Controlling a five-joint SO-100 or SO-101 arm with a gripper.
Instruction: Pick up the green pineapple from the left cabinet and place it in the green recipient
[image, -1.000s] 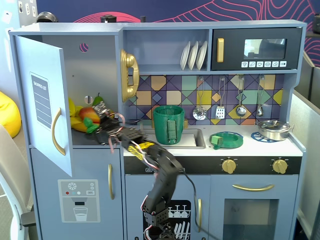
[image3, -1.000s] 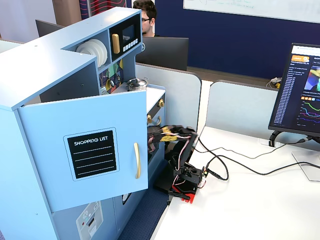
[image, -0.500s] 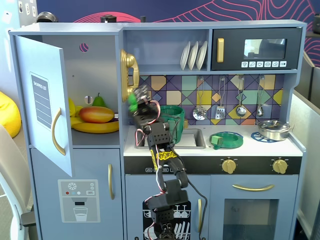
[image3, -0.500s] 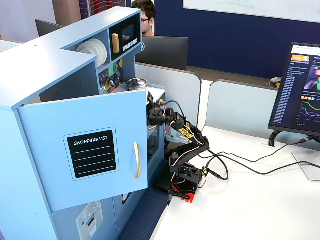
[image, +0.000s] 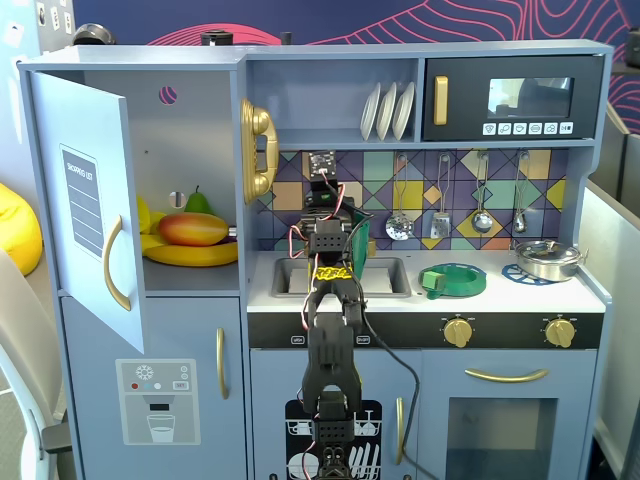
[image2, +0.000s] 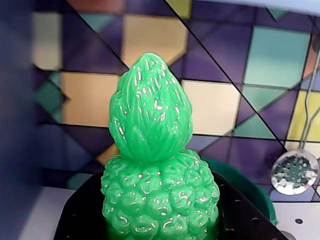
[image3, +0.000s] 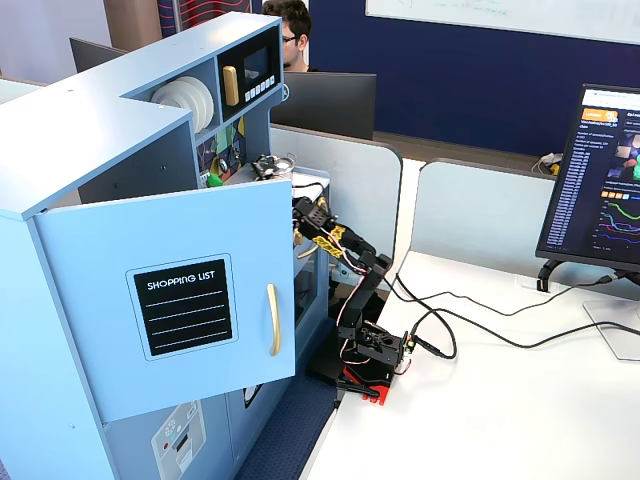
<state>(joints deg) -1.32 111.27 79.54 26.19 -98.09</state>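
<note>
The green pineapple (image2: 159, 165) stands upright between my gripper's (image2: 160, 222) black jaws, which are shut on its bumpy body. The dark-green recipient's rim (image2: 243, 186) shows just behind and to the right of it. In a fixed view my gripper (image: 327, 205) is over the sink by the tiled backsplash, and the arm hides the pineapple. Only a green edge of the recipient (image: 363, 240) shows beside the arm. The left cabinet (image: 190, 130) stands open, its shopping-list door (image: 85, 205) swung out; the door also shows in a fixed view (image3: 180, 300).
A mango (image: 192, 229), bananas (image: 190, 254) and a pear (image: 198, 201) lie in the cabinet. A flat green pan (image: 452, 280) and a metal pot (image: 548, 258) sit on the counter. Utensils (image: 400, 222) hang on the backsplash; a slotted spoon (image2: 294, 173) is at their left end.
</note>
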